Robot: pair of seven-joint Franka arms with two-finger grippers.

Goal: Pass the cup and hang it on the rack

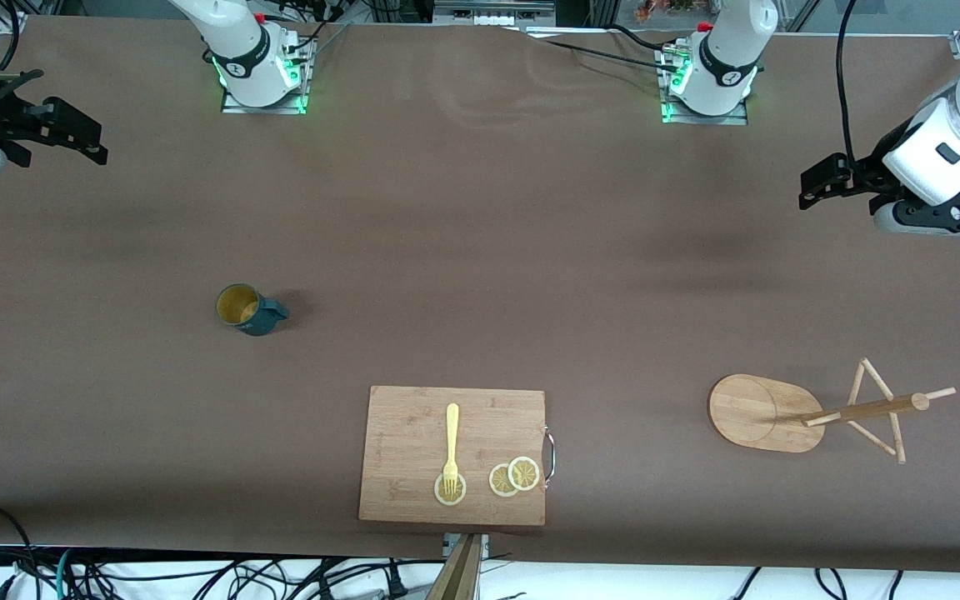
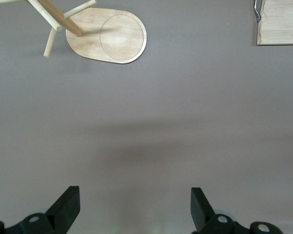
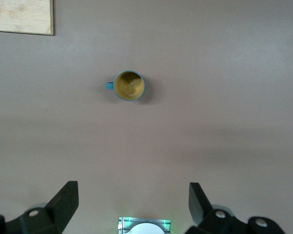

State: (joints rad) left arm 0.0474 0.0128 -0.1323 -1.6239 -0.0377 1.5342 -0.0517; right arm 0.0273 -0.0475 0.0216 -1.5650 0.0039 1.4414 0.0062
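The small dark teal ribbed cup [image 1: 248, 309] with a yellowish-tan inside stood upright on the brown table [image 1: 480, 250], in the left part of the front view, with its handle pointing toward the left arm's end of the table. The light bamboo rack [image 1: 813, 410], with a flat oval base, a central pole and thin pegs, stood in the lower right of that view, well apart from the cup. Between them, at the lower middle of the frame, lay a rectangular wooden cutting board [image 1: 413, 417] with a yellow fork [image 1: 451, 446] and three round lemon slices [image 1: 513, 477] on it; the fork's tines rested on one slice.

The right gripper [image 1: 72, 137] hung at the upper left edge of the front view, released and with nothing between its fingers [image 3: 63, 202]. The left gripper [image 1: 822, 179] hung at the upper right edge, also released and without any object. Both arms waited above the table.
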